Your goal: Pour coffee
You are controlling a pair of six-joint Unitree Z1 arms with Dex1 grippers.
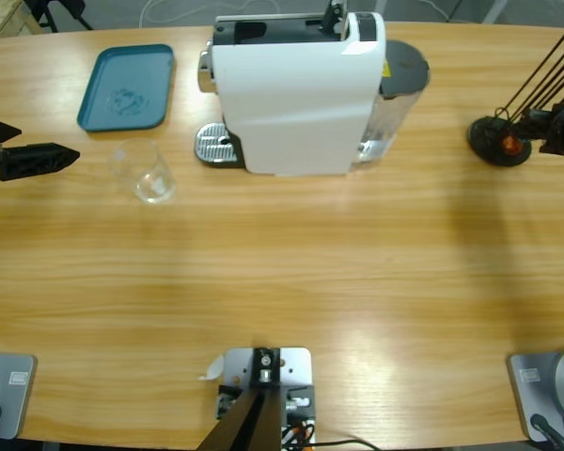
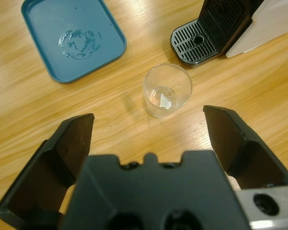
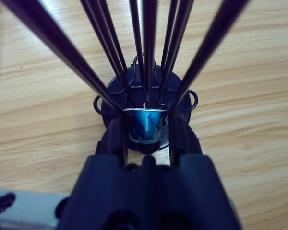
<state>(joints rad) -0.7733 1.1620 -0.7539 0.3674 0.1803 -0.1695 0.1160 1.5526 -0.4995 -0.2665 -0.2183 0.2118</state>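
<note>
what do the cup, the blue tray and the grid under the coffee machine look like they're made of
The cup looks like clear glass or hard plastic: the wood grain shows through its wall. The tray looks like matte teal plastic, one moulded piece with rounded corners and a wet smear. The grid looks like brushed metal, silvery with slots, though it could be coated plastic.

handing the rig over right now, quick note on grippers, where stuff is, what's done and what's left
Left gripper: open, empty, just short of the glass cup.
Right gripper: shut on a blue capsule at the wire capsule rack.
Cup: empty, standing between the teal tray and the coffee machine, off its drip grate.
Done: capsule gripped.
Left: load the capsule, place the cup, brew and pour.
</note>
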